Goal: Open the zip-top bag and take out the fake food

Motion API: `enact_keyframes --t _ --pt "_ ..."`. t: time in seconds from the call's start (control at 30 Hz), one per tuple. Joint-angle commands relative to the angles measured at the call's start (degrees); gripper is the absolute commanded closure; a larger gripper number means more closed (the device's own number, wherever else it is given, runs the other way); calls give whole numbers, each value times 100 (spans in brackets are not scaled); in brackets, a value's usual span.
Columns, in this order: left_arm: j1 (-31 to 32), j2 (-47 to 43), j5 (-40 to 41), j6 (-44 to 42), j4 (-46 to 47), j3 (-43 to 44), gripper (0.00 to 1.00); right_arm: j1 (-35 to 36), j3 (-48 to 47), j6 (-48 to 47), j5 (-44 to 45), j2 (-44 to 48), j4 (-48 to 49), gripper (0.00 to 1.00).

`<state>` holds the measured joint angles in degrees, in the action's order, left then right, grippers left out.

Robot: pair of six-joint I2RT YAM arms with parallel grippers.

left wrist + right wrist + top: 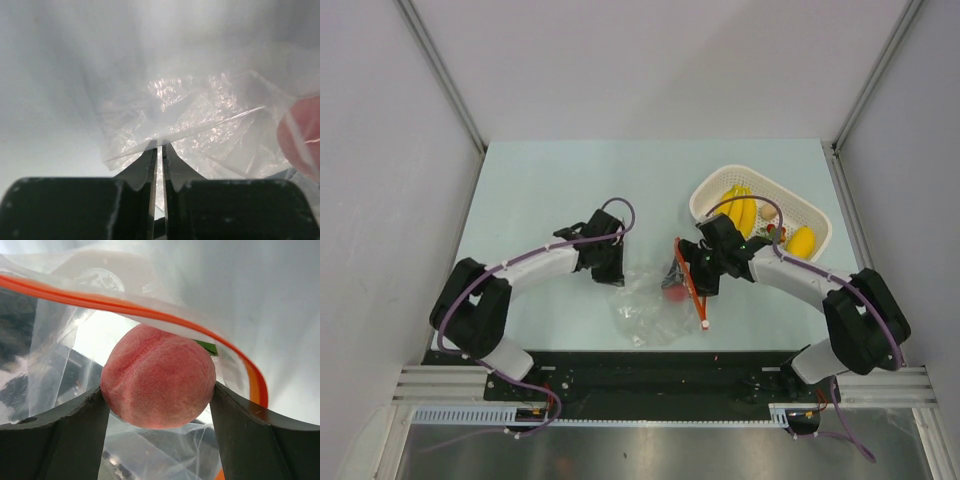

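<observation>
The clear crinkly zip-top bag (648, 305) lies on the table between the arms, its red zip strip (690, 283) open on the right side. My left gripper (610, 272) is shut on the bag's left edge; in the left wrist view its tips (161, 146) pinch the plastic (200, 115). My right gripper (688, 283) is at the bag's mouth, shut on a red peach-like fake fruit (157, 376) (675, 293), with the zip strip (150, 310) arching over it. A bit of green (207, 347) shows behind the fruit.
A white perforated basket (820, 215) at the back right holds a yellow banana bunch (741, 210), a yellow lemon-like fruit (801, 241) and small pieces. Walls stand on both sides of the table.
</observation>
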<state>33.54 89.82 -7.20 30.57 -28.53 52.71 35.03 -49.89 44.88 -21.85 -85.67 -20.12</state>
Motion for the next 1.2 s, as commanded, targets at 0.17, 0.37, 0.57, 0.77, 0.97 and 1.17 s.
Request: enact_keyframes --t 0.17,0.37,0.57,0.77,0.97,1.17 --pt "-40 -1510 -605 -140 -549 996 51 57 -566 -481 330 674 -1012 72" --pt "415 -2354 -1566 406 217 943 21 215 -689 -288 313 578 -941 72" --pt "1363 -1970 -582 678 -29 1574 23 339 -794 -7 418 692 -1038 72" --pt "2191 -1301 1106 898 -1074 2445 23 356 -882 205 348 665 -1047 72" --pt "2218 -1099 1511 995 -1215 2726 26 452 -874 205 409 718 -1029 72" --pt "2218 -633 1432 1065 -1383 2956 30 575 -882 231 532 797 -1090 72"
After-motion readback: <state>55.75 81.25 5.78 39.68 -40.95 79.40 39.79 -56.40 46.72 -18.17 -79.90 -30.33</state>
